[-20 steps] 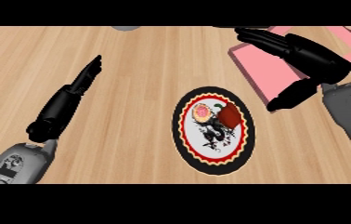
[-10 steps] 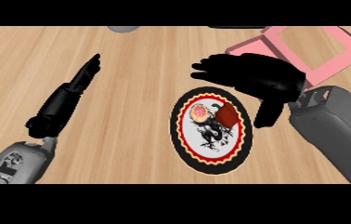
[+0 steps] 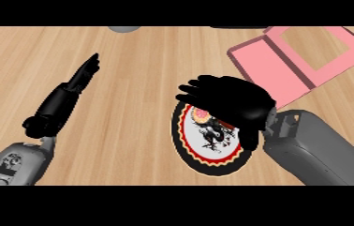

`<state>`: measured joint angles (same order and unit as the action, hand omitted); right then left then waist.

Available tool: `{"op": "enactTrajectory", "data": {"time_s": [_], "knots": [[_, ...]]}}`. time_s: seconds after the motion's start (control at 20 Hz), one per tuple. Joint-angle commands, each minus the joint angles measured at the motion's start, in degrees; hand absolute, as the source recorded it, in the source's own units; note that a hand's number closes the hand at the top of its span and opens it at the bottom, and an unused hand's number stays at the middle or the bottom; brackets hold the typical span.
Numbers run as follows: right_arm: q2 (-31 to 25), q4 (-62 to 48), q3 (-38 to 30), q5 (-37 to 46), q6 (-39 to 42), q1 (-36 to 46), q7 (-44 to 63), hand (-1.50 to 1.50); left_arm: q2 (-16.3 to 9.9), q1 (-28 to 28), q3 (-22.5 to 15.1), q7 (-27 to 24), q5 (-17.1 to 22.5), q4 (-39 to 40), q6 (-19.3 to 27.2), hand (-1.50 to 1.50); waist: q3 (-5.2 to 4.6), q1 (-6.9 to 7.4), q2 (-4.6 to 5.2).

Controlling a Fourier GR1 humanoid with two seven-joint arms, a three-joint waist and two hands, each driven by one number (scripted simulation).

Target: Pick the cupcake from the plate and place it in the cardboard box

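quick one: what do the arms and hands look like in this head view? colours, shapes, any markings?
Both arms have smooth, rounded grey forearm shells, each ending in a glossy black hand with segmented fingers and a thumb. The left hand looks long and slim from this angle; the right hand looks broad and bulky. The left forearm shows a small dark patterned patch near the lower edge. No cables visible.

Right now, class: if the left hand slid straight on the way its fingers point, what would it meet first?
The left hand points up and slightly right across bare counter. The way looks free up to the grey object at the top edge, which it may pass just left of.
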<state>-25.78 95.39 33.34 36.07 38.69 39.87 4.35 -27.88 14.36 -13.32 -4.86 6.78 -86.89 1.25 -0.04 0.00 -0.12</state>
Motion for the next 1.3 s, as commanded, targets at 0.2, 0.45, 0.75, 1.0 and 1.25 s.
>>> {"op": "enactTrajectory", "data": {"time_s": [0.2, 0.45, 0.75, 1.0, 1.25], "knots": [[8.39, -3.99, 0.75, 6.9, 3.28, -1.37, 3.85, -1.5, 2.05, -0.64, 2.88, -0.49, -1.58, 0.91, -3.74, 0.0, 0.03, 0.37, 0.16], [8.07, 3.0, 2.63, 13.6, -0.08, -7.91, 5.69, -1.5, 2.35, -7.2, 3.3, -1.67, -4.27, -5.05, -3.08, 0.0, 0.04, 0.34, -0.01], [12.82, -4.65, 1.01, 19.57, -0.36, -5.37, 1.81, -1.5, 5.51, -2.18, 5.79, -0.16, -5.82, -0.61, -6.06, 0.0, 0.03, 0.25, 0.13], [11.82, -9.8, 3.25, 25.51, -6.93, -8.28, -1.07, -1.5, 6.74, 1.42, 6.45, 4.59, -5.49, -2.19, -7.15, 0.0, 0.05, 0.2, 0.21], [17.06, -10.01, 2.08, 28.73, -4.24, -8.3, -0.13, -1.5, 8.23, -1.98, 7.71, 3.52, -7.79, -3.15, -7.78, 0.0, 0.03, 0.18, 0.09]]}}
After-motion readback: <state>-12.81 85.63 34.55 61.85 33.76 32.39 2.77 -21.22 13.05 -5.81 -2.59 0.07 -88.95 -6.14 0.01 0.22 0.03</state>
